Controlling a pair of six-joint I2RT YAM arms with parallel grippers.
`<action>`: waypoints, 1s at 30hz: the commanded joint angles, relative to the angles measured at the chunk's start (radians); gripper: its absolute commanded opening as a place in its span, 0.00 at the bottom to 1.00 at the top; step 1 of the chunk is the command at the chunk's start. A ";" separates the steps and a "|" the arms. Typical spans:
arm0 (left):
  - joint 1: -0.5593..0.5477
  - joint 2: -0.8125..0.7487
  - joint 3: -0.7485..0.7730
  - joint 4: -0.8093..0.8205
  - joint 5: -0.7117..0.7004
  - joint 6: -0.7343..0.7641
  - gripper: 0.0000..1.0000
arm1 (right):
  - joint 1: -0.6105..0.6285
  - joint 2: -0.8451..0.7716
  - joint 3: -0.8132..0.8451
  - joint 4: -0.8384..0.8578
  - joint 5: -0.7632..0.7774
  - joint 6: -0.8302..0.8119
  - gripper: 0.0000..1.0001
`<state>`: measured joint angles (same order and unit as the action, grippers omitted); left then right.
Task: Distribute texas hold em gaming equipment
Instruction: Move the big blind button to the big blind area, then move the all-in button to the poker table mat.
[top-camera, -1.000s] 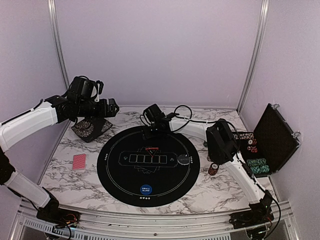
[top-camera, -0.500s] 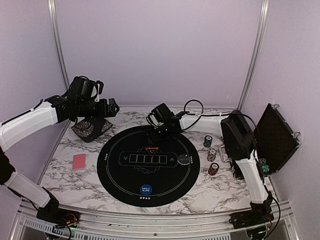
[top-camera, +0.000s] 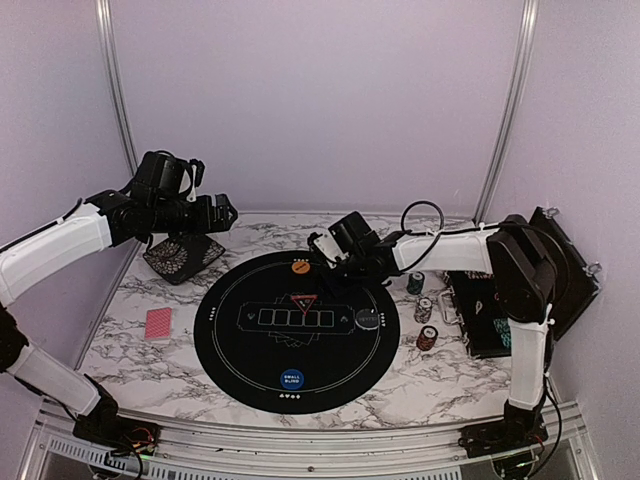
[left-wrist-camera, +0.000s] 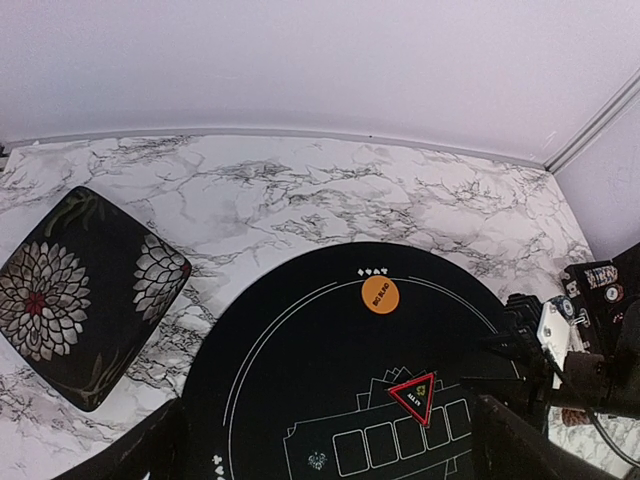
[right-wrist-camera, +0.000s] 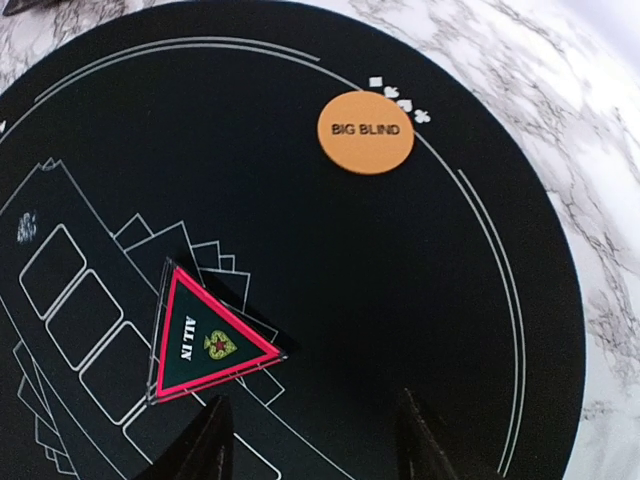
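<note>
A white marbled desk (top-camera: 120, 365) carries a big round black mat (top-camera: 240, 350) printed with white card outlines. An orange button (top-camera: 300, 267) marked BIG BLIND lies at the mat's far edge, and a small black triangular marker (top-camera: 303, 303) with a red border, marked ALL IN, lies flat just nearer, above the row of outlines. A dark-grey button (top-camera: 369, 319) sits on the right of the mat and a blue button (top-camera: 291, 379) at its near edge. A red-backed stack of playing cards (top-camera: 159, 324) lies on the desk left of the mat. Three short stacks of poker chips (top-camera: 424, 309) stand right of the mat, beside an open black chip case (top-camera: 530, 275). The right claw (top-camera: 323, 251) reaches over the far side of the mat near the orange button, its fingers partly spread with nothing between them. The left claw (top-camera: 224, 213) hangs high above a black flowered pad (top-camera: 183, 256) at the far left, spread wide and empty
</note>
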<state>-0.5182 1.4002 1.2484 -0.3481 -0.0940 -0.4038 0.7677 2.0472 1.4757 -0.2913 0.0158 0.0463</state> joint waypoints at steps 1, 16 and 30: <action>0.004 -0.025 0.012 -0.020 0.003 -0.005 0.99 | 0.006 -0.017 -0.047 0.059 -0.072 -0.145 0.49; 0.004 -0.025 0.005 -0.020 -0.004 -0.001 0.99 | 0.061 0.066 -0.043 0.068 -0.119 -0.139 0.46; 0.004 -0.026 0.005 -0.019 -0.010 0.007 0.99 | 0.061 0.123 -0.006 0.098 -0.135 -0.155 0.40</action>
<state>-0.5182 1.3979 1.2480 -0.3485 -0.0948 -0.4042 0.8268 2.1273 1.4189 -0.2279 -0.0994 -0.0853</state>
